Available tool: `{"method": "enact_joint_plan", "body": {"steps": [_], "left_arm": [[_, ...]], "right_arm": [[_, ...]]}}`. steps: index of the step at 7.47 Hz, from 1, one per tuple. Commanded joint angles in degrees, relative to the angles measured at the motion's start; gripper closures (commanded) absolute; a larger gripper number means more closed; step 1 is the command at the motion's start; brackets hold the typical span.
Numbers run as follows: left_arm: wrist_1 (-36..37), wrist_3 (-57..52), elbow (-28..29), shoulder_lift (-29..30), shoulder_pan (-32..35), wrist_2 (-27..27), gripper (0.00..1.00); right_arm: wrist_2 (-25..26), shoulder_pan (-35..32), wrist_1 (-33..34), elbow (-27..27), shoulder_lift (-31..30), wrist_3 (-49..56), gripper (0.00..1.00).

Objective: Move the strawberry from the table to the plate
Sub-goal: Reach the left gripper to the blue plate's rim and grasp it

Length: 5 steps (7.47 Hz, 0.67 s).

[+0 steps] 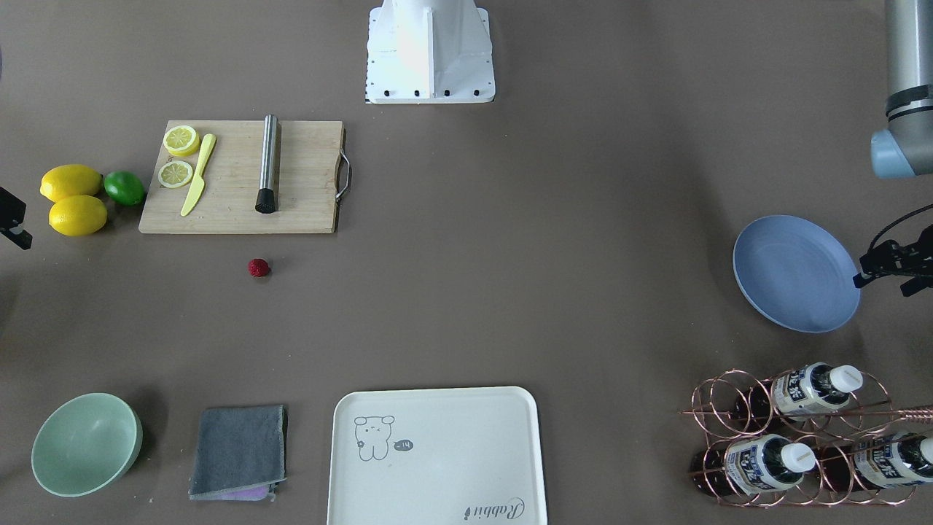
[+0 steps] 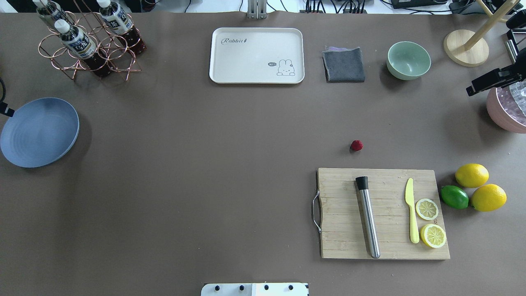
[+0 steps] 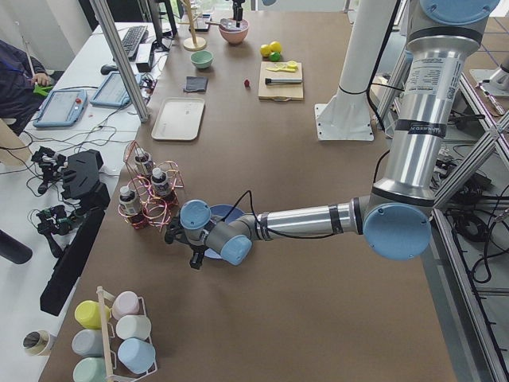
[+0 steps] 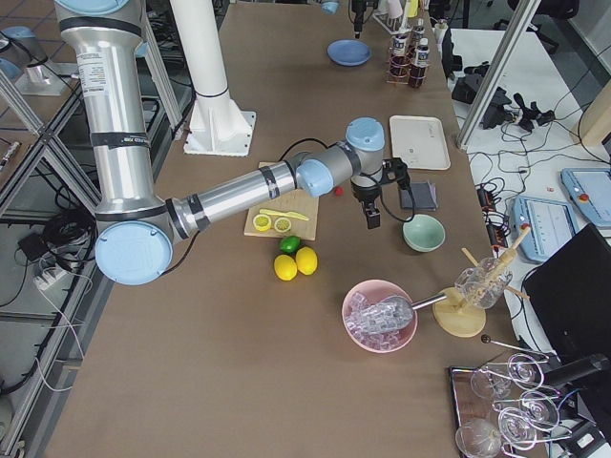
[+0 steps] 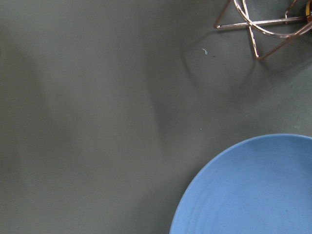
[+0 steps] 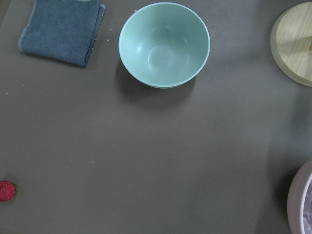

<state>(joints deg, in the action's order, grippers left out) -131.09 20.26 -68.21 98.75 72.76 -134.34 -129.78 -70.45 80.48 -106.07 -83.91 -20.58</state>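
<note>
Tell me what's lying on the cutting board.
On the cutting board: a steel muddler, a yellow knife, a lemon slice and a lemon half. The strawberry lies off it. Surface beneath them is hidden.

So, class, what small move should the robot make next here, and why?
Probably move the left end effector onto the plate's rim and close it: the strawberry lies ungripped on the table near the cutting board, on the right arm's side, while the plate sits far across by the left arm.
</note>
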Motion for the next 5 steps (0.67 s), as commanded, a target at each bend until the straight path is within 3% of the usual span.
{"method": "enact_joint_plan", "body": {"steps": [1,4,5], "left_arm": [[-1.35,-0.40,1.23,-0.40,-0.95,-1.87,0.44],[-4.43,-0.40,3.52,-0.49,-1.22,-3.20,0.44],[-4.61,-0.40,3.53,-0.57,-1.39,-3.29,0.55]], "right_arm": [[0.14,0.05,-0.06,0.07,0.24,0.01,0.00],[0.49,0.32,-0.06,0.07,0.33,0.19,0.00],[0.58,0.32,-0.06,0.16,0.33,0.19,0.00]]}}
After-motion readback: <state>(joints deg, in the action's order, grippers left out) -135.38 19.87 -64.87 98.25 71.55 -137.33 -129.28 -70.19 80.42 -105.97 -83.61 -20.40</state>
